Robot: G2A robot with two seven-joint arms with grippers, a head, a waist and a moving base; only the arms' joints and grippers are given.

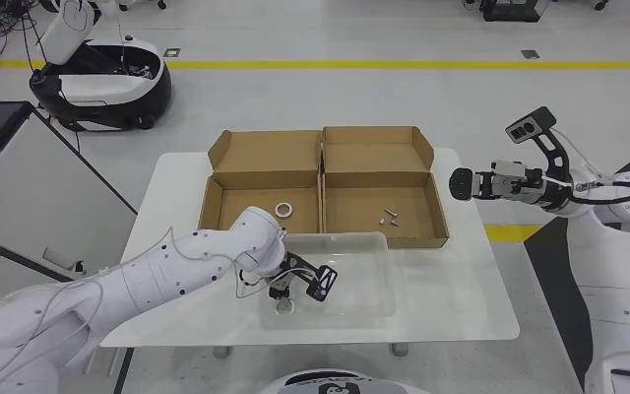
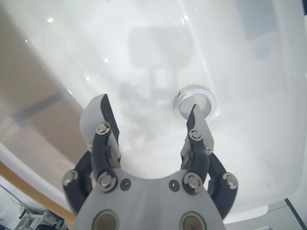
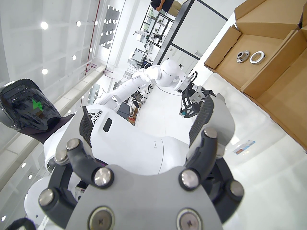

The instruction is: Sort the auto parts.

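A silver metal collar ring (image 2: 182, 98) lies on the floor of a clear plastic tray (image 1: 366, 303) near the table's front. My left gripper (image 2: 149, 101) hangs open just above the tray floor, one fingertip (image 2: 195, 118) over the ring's hole and the other off to the side. In the top view the left gripper (image 1: 283, 295) sits right over this ring (image 1: 286, 308). My right gripper (image 3: 147, 106) is open and holds nothing; it hovers off the table's right edge (image 1: 461, 183). The left cardboard box (image 3: 261, 41) holds a flanged hub (image 3: 242, 56) and a ring (image 3: 257, 57).
Two open cardboard boxes stand side by side at the back of the white table (image 1: 463, 295). The left box (image 1: 228, 209) holds a ring (image 1: 284, 210); the right box (image 1: 428, 219) holds small bolts (image 1: 391, 215). Another robot base (image 1: 103, 84) stands on the floor behind.
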